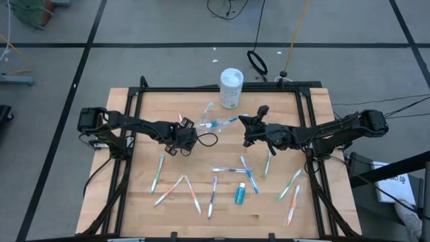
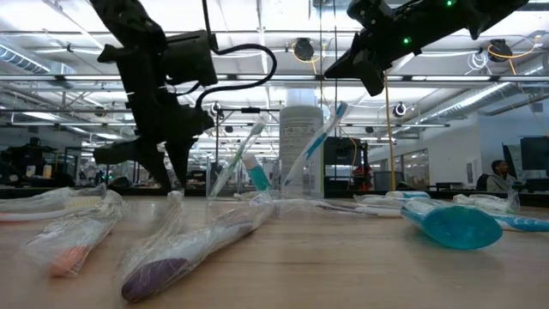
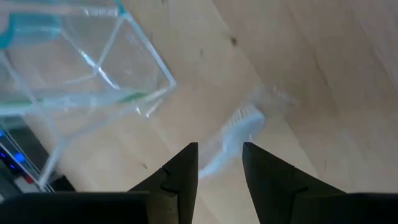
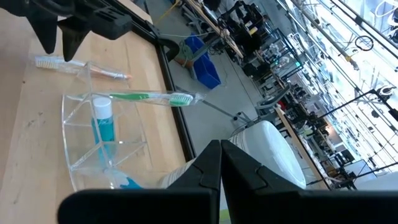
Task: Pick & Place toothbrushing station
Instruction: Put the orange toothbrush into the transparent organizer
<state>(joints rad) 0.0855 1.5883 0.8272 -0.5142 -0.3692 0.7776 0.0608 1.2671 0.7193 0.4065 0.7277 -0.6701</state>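
The clear plastic cup point(image 1: 213, 125) stands on the table's far half. It holds a green toothbrush point(image 4: 149, 96), a blue one point(image 2: 313, 142) and a teal toothpaste tube point(image 4: 102, 127). Left of it, a wrapped toothbrush with an orange end point(image 4: 87, 67) lies flat on the wood. My left gripper point(image 3: 219, 165) points steeply down over that brush, open, one finger on each side of its neck just behind the bristle head point(image 3: 245, 121). Whether a finger touches it, I cannot tell. My right gripper point(image 4: 219, 168) hangs shut, holding nothing, above the table right of the cup.
A tall white tub point(image 1: 231, 87) stands behind the cup at the far edge. Several wrapped toothbrushes point(image 1: 191, 191) and a teal toothpaste tube point(image 1: 240, 195) lie scattered on the near half. Black frame rails point(image 1: 306, 134) run along the table's sides.
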